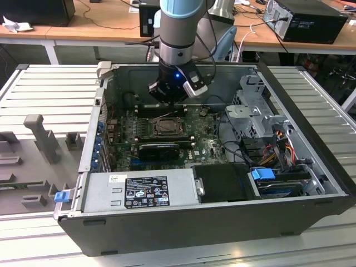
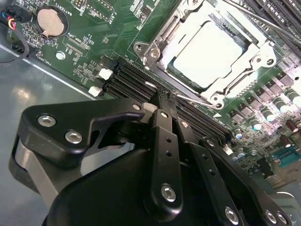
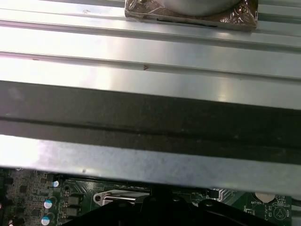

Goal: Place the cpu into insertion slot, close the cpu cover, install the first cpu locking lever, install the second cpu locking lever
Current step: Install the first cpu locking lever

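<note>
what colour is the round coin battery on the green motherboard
Silvery metal, seen best in the second wrist view: the round coin battery.

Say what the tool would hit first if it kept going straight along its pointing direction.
Probably the black memory slots just ahead of the tool, beside the cpu cover. A thin metal lever lies close too; depth is unclear.

Silver-grey cpu [image 2: 214, 52] seated flat in insertion slot [image 2: 162, 35], silvery cpu cover [image 2: 244, 66] closed over it

open computer case [image 1: 311, 139], power supply [image 1: 139, 192], blue drive latch [image 1: 263, 173]
</note>
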Robot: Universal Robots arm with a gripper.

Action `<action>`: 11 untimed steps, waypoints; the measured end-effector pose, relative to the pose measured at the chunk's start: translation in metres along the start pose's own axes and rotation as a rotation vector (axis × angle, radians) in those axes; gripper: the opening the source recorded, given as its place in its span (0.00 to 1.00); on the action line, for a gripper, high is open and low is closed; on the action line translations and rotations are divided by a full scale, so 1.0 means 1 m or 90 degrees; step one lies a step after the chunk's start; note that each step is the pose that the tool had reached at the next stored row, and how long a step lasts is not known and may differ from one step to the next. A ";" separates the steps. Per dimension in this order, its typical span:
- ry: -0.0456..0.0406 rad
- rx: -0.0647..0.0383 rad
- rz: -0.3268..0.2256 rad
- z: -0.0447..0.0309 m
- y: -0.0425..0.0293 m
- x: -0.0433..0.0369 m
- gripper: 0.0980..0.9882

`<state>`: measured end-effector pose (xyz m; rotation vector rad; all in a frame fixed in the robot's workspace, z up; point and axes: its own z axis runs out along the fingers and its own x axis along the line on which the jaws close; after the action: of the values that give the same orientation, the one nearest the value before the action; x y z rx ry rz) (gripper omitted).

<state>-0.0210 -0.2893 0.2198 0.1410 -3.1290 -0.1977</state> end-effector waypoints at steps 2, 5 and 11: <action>-0.0001 0.000 0.000 0.0009 -0.0001 -0.0006 0.01; 0.0000 0.000 0.000 0.0020 -0.0004 -0.0014 0.01; 0.0001 0.000 -0.001 0.0053 -0.0010 -0.0045 0.01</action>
<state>-0.0164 -0.2892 0.2144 0.1432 -3.1290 -0.1971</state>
